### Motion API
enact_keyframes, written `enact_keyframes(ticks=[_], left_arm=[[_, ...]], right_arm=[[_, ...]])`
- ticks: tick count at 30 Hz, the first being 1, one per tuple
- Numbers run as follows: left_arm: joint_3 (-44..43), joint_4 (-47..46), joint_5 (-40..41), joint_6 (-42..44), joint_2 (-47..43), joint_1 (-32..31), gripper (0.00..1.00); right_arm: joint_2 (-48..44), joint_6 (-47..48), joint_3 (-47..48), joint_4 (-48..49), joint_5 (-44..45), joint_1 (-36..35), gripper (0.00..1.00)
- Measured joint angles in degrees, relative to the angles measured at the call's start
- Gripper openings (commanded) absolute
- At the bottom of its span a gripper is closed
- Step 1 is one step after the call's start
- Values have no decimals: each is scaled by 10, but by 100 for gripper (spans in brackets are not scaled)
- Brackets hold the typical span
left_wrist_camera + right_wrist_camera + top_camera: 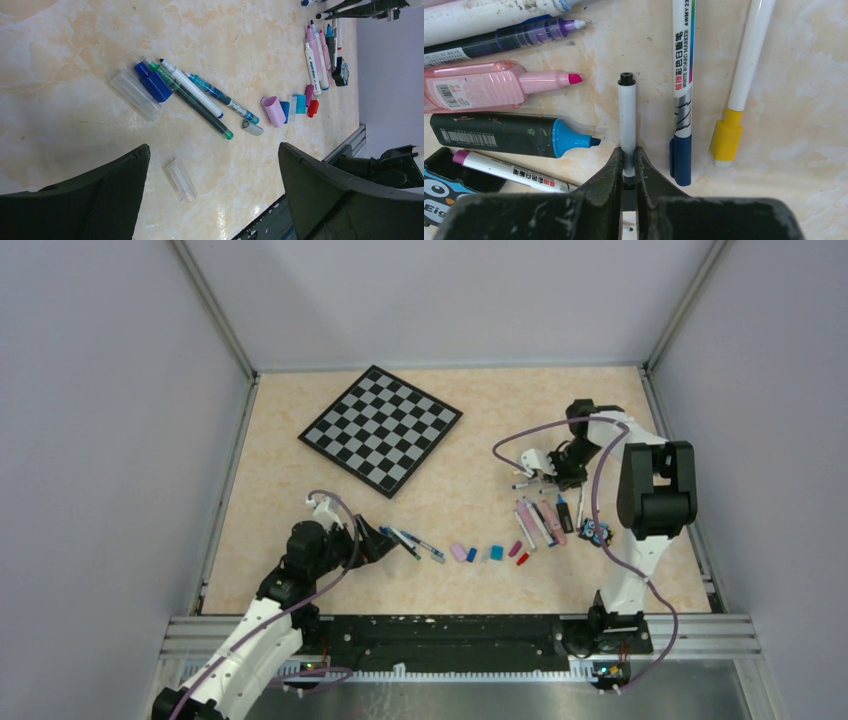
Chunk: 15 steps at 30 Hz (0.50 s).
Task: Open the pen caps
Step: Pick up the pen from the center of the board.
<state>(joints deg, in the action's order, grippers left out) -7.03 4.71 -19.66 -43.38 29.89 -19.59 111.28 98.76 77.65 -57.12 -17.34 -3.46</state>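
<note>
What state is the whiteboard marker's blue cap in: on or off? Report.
On: the blue cap covers the near end of the whiteboard marker, flush with its barrel; no tip shows.

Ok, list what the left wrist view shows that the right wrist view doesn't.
Left wrist only: open left fingers, three pens beside a blue cap, two clear caps, a row of loose caps. Right wrist only: a yellow cap on its pen, a thin white pen's clamped end. Both: right fingers, shut on that pen; pink highlighter; owl figure.
</note>
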Motion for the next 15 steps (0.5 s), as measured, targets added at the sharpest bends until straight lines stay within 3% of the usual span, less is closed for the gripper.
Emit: enact_keyframes(ticks=[15], left_arm=[[1, -4, -9, -2, 0, 0, 99]], right_arm=[[-18, -7, -19, 61, -52, -2, 0]])
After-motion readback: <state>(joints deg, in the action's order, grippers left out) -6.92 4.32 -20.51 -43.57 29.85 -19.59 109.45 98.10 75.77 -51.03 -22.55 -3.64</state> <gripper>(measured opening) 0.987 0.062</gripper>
